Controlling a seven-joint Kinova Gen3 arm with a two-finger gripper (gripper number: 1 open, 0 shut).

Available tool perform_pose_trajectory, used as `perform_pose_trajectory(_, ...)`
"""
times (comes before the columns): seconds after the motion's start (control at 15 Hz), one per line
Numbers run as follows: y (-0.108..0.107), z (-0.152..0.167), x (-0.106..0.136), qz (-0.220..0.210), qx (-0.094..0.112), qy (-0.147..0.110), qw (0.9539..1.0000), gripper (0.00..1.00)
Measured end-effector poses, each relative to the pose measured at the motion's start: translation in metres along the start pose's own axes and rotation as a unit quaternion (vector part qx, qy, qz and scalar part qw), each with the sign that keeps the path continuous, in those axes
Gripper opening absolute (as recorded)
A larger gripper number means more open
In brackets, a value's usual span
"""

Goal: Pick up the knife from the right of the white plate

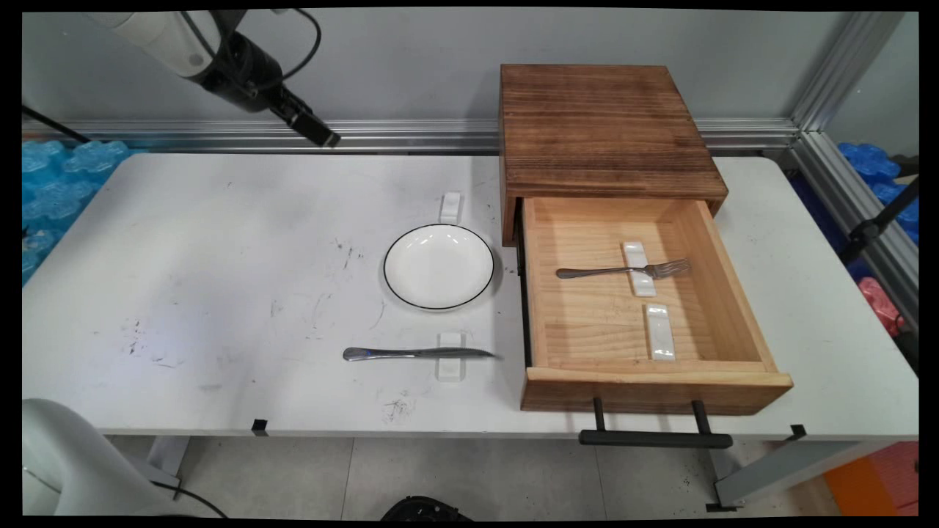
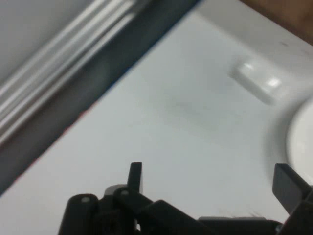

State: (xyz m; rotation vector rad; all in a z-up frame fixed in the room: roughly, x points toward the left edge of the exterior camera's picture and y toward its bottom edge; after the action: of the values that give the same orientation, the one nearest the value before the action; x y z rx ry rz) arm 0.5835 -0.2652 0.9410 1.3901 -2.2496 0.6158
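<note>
Nearest, at the bench's point(image 1: 183, 242) front edge, a black bar handle point(image 1: 655, 438) juts out from an open drawer point(image 1: 733, 293) of pale wood. Inside the drawer, a small white rest point(image 1: 659, 332) lies bare toward the front, and behind it a steel fork point(image 1: 623, 271) lies crosswise over a second white rest point(image 1: 638, 268), tines pointing right. Left of the drawer, on the bench top, a steel knife point(image 1: 418, 353) lies crosswise on a translucent white rest point(image 1: 450, 357), blade pointing right toward the drawer. Behind the knife sits a round white plate point(image 1: 439, 265) with a thin black rim, empty, close to the drawer's left side. Just behind the plate lies another white rest point(image 1: 450, 207) with nothing on it; the hand view shows this rest point(image 2: 257, 82) too, with the plate's edge point(image 2: 301, 142) at the right. Farther back, a dark-stained wooden cabinet point(image 1: 601, 132) houses the drawer and stands against the aluminium rail point(image 1: 411, 136) along the wall. High at the upper left, the gripper point(image 1: 326, 137) hangs above the bench's far edge, well apart from everything; its jaws stand apart and hold nothing, as the hand view point(image 2: 210, 181) shows.
</note>
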Motion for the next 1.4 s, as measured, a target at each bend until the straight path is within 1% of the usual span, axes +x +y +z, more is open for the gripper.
perform_pose_trajectory(0.07, 0.008, -0.003, -0.003, 0.02, -0.016, -0.006, 0.9996, 1.0)
perform_pose_trajectory(0.2, 0.023, -0.008, -0.008, 0.057, -0.048, -0.019, 0.997, 1.0)
perform_pose_trajectory(0.4, 0.042, -0.013, -0.015, 0.096, -0.083, -0.034, 0.9913, 1.0)
perform_pose_trajectory(0.53, 0.062, -0.017, -0.023, 0.132, -0.114, -0.047, 0.9835, 1.0)
perform_pose_trajectory(0.6, 0.073, -0.017, -0.027, 0.151, -0.13, -0.054, 0.9784, 1.0)
perform_pose_trajectory(0.67, 0.083, -0.017, -0.032, 0.167, -0.144, -0.06, 0.9734, 1.0)
perform_pose_trajectory(0.73, 0.091, -0.017, -0.035, 0.178, -0.153, -0.065, 0.9699, 1.0)
perform_pose_trajectory(0.8, 0.102, -0.015, -0.039, 0.194, -0.167, -0.071, 0.9641, 1.0)
perform_pose_trajectory(0.93, 0.122, -0.011, -0.048, 0.218, -0.187, -0.082, 0.9544, 1.0)
perform_pose_trajectory(1.07, 0.149, 0.0, -0.057, 0.249, -0.211, -0.093, 0.9407, 1.0)
perform_pose_trajectory(1.27, 0.178, 0.019, -0.063, 0.278, -0.229, -0.103, 0.927, 1.0)
perform_pose_trajectory(1.4, 0.194, 0.033, -0.064, 0.291, -0.237, -0.109, 0.9205, 1.0)
